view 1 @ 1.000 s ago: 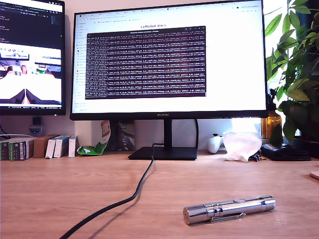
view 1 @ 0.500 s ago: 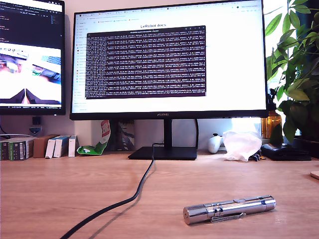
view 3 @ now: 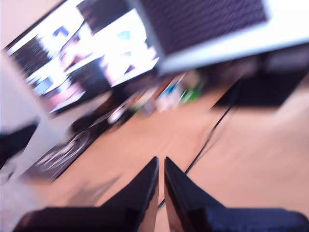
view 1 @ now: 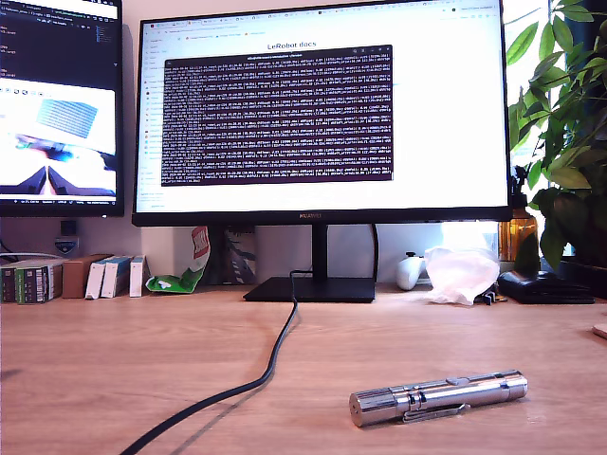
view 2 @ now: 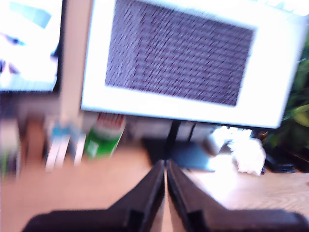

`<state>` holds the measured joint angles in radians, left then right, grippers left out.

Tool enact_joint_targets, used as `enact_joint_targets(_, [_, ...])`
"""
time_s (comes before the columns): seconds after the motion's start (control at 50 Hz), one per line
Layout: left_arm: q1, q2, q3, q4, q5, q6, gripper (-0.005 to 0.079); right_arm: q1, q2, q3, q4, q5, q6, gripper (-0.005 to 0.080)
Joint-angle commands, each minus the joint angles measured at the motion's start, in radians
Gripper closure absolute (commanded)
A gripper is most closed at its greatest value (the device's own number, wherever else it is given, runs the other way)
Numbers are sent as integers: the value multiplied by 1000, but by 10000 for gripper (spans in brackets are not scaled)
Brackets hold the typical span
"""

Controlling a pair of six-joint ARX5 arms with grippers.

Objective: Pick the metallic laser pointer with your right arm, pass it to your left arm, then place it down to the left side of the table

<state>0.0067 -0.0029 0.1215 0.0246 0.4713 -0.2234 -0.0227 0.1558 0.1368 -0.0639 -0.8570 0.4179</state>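
Both grippers [view 2: 165,166] [view 3: 161,164] closed (blurred) | laser pointer [view 1: 438,397] on table [view 1: 114,360], unheld

Bright daylight, sharp exterior, blurred wrist views

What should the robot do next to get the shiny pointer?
Probably open a tool and bring it toward the metallic laser pointer, which lies untouched on the table. My first tool and second tool both look shut and empty.
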Motion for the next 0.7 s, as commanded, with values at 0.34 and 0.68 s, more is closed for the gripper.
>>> enact_joint_targets(0.34, [-14, 185, 105, -120, 270, 284, 762, 108, 487, 342, -185, -72, -497, 765])
enact_joint_targets(0.68, [-14, 329, 180, -241, 284, 416, 762, 312, 932, 648, -527, 227, -1115, 765])
